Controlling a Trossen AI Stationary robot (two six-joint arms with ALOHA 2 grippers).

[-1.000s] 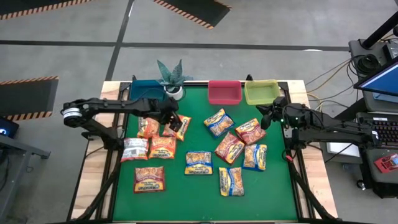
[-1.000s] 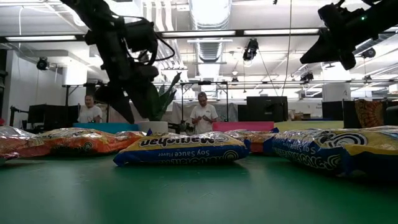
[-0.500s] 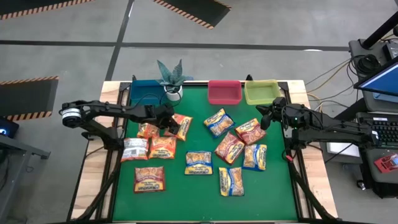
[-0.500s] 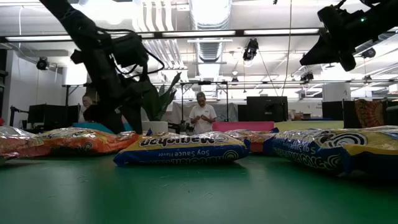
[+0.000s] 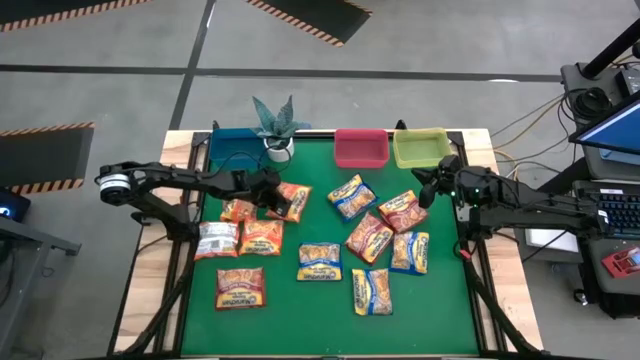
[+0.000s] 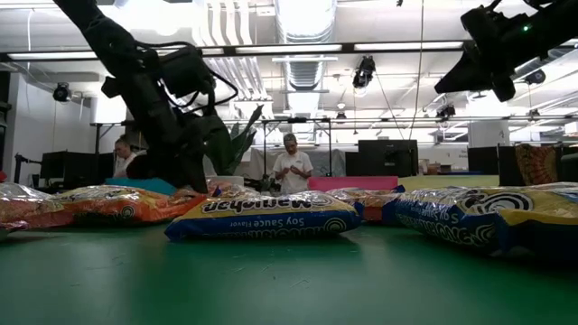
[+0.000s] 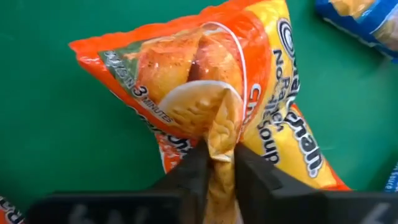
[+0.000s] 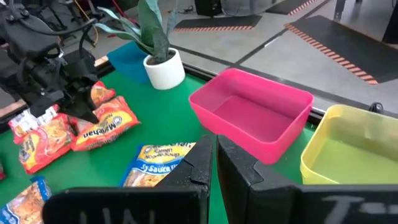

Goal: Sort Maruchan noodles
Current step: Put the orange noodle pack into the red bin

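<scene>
Green felt covers the bench (image 5: 300, 310), framed in pale wood, with a dozen or so Maruchan noodles (image 5: 319, 260) scattered across its middle. Near the lower edge of the high view lie a red packet (image 5: 240, 287) and a blue-and-yellow packet (image 5: 371, 290), both flat, glossy and crinkled. Left of centre, the left gripper (image 5: 272, 197) is down on an orange packet (image 7: 205, 99), its fingers clamped on a pinched ridge of the plastic film, which puckers up between them while the rest rests on the felt. My read is that the lift should go slowly and straight up: the film is slick and the hold is only on a fold, so a jerk could slip it free. At centre right, the right gripper (image 5: 428, 186) hangs above the bench, fingers together on nothing. Along the upper edge sit the blue bin (image 5: 228, 142), red bin (image 5: 360, 148) and yellow-green bin (image 5: 420, 147), smooth rigid plastic, beside a potted plant (image 5: 276, 125).
</scene>
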